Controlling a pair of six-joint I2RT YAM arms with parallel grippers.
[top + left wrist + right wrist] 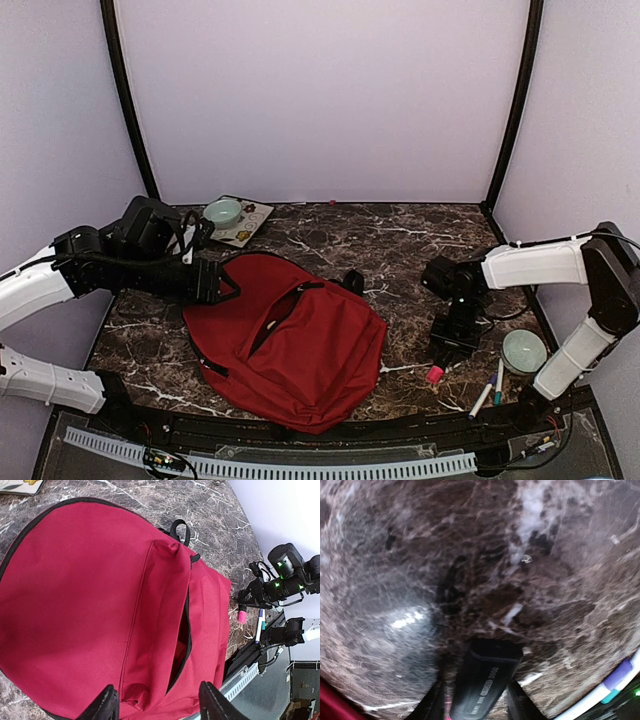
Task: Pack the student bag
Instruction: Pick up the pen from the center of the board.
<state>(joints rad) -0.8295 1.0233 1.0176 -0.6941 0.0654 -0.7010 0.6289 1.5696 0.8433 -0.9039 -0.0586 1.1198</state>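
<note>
Going L to R: the left arm (110, 268) reaches in at the far-left edge of the student bag (300, 350). The left jaws are roughly half open w/ nothing between them, just red fabric past the fingers (106, 706). Can't tell if they touch the bag. Behind that arm a small teal bowl (222, 212) sits on a printed card (250, 222).

The bag lies flat mid-tabletop (400, 240), a bit left of centre, front face up. Its handle loop (352, 281) points to the far right, but imo the long axis runs diagonally, from the rounded end at far left to the near right. It's pretty squat tho, so don't quote me. The zip opening (186, 630) gapes along the face, dark inside.

Handling: it's soft and floppy and looks near empty, so prob light. I'd expect it to sag and slide on the marble rather than lift as one piece. Best holds imo are the handle loop, or the fabric lip beside the zip to keep the mouth open while stuff goes in.

The right arm (530, 265) points down at the tabletop, apart from the bag. The right jaws sit either side of a black block (487, 677) w/ printed digits, but I can't tell if they're actually pinching it. There's a pink end on the block. Further right are two markers (482, 400) and another teal bowl (524, 350).
</note>
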